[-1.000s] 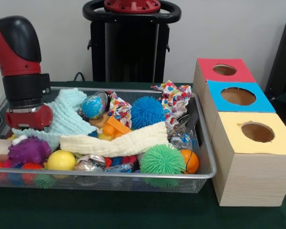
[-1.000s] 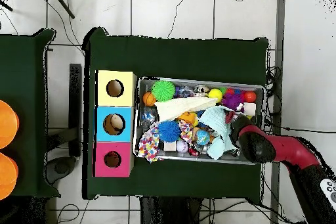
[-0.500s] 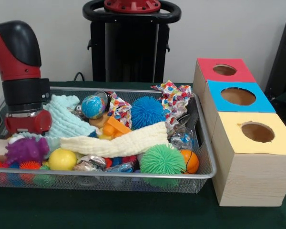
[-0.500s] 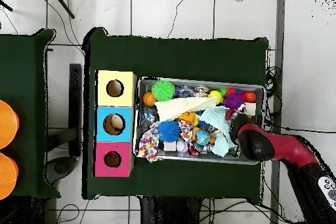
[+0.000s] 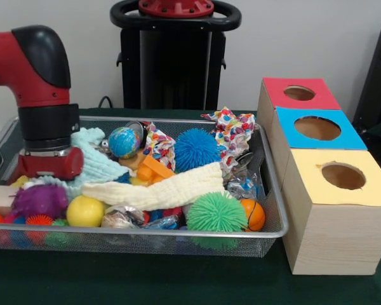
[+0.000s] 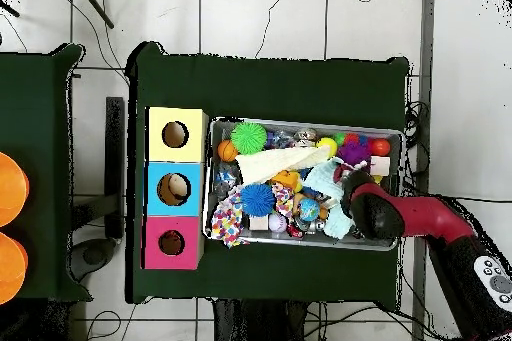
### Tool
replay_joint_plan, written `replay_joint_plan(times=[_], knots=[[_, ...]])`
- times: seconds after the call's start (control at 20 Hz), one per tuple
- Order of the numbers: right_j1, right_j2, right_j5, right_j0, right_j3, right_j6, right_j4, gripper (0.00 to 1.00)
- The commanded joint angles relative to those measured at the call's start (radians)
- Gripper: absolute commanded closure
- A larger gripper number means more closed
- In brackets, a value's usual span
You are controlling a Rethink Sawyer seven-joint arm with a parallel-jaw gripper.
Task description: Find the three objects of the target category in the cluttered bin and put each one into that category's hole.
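While the red and black arm (image 5: 44,82) reaches down into the left end of the wire mesh bin (image 5: 267,190) on the green-covered counter (image 5: 178,286), its claw is closing among the contents, hidden by the wrist, so whether it has hold of anything cannot be told. Its red wrist collar sits against a pale blue cloth (image 5: 92,159), just above a purple spiky ball (image 5: 38,200) and beside a yellow ball (image 5: 86,211). Across the clutter lies a cream cloth (image 5: 159,189), with a small globe ball (image 5: 124,142), a blue spiky ball (image 5: 195,149), a green spiky ball (image 5: 216,213), an orange ball (image 5: 254,215) and a patterned wrapper (image 5: 232,133) around it. To the right of the bin stands a row of three wooden boxes, each with a round hole in its coloured top: red (image 5: 298,93), blue (image 5: 317,128) and yellow (image 5: 343,176). From overhead, the arm (image 6: 420,219) enters the bin (image 6: 395,137) from the corner opposite the boxes.
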Motion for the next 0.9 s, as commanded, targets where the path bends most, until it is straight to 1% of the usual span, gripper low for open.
replay_joint_plan(times=[0.05,0.15,0.25,0.45,0.55,0.9], knots=[[-0.056,-0.082,0.173,0.122,0.053,-0.009,0.062,1.0],[-0.101,-0.085,0.198,0.151,0.068,0.001,0.097,1.0],[-0.162,-0.087,0.227,0.172,0.097,0.012,0.135,1.0],[-0.237,-0.083,0.264,0.198,0.133,0.017,0.193,1.0],[-0.263,-0.084,0.281,0.206,0.145,0.017,0.215,1.0],[-0.355,-0.118,0.292,0.254,0.189,0.038,0.279,1.0]])
